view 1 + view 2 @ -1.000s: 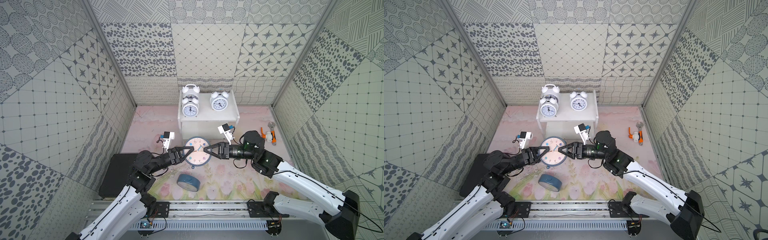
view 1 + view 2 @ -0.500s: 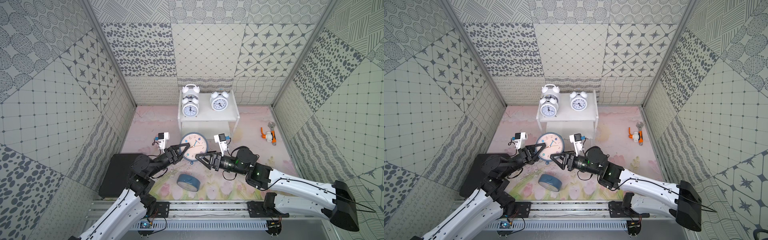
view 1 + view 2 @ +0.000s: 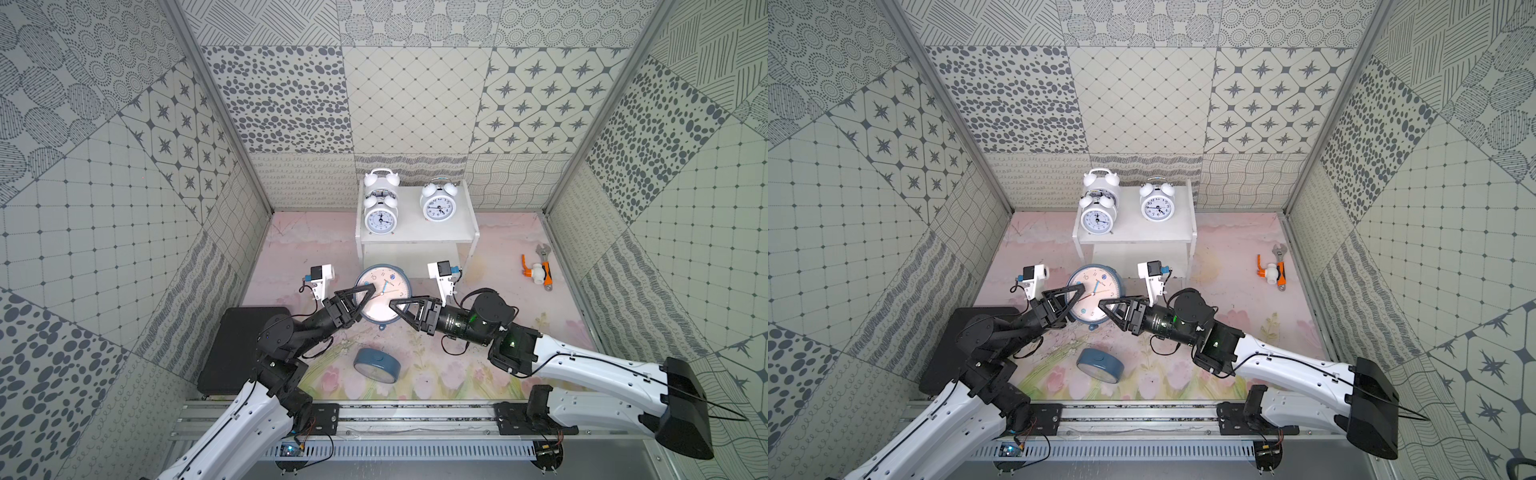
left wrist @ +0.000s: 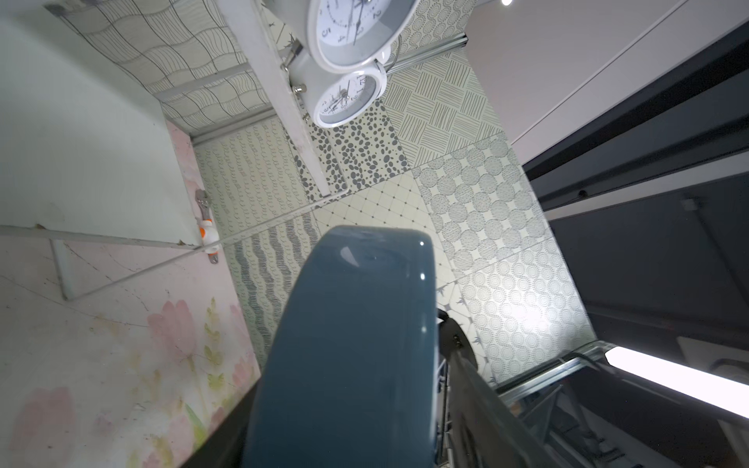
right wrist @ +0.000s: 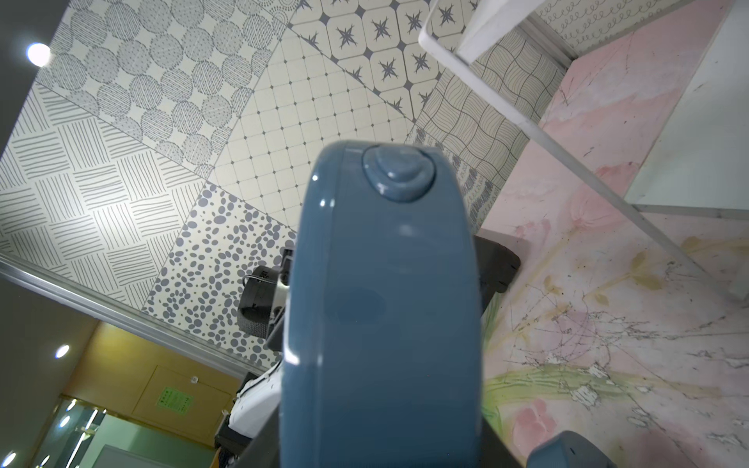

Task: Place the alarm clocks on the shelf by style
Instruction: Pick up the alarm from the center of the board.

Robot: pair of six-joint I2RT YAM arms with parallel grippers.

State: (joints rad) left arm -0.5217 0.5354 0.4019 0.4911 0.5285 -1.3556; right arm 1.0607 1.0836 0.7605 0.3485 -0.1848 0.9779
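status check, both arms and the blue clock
Left tool and right tool both straddle blue clock, grips unclear. Three white clocks on shelf top. Second blue clock on mat, out of the way.

White shelf (image 3: 415,239), topped by three white twin-bell clocks (image 3: 380,216), stands on the floral tabletop (image 3: 498,299); nearby are a blue clock (image 3: 376,365) and an orange tool (image 3: 538,272).

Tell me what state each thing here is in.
Three white twin-bell clocks: upright on shelf top.
Upright blue clock: between left hand and right hand, grip unclear.
Second blue clock: standing upright on mat.
Orange-and-white wrench: lying on mat, untouched.
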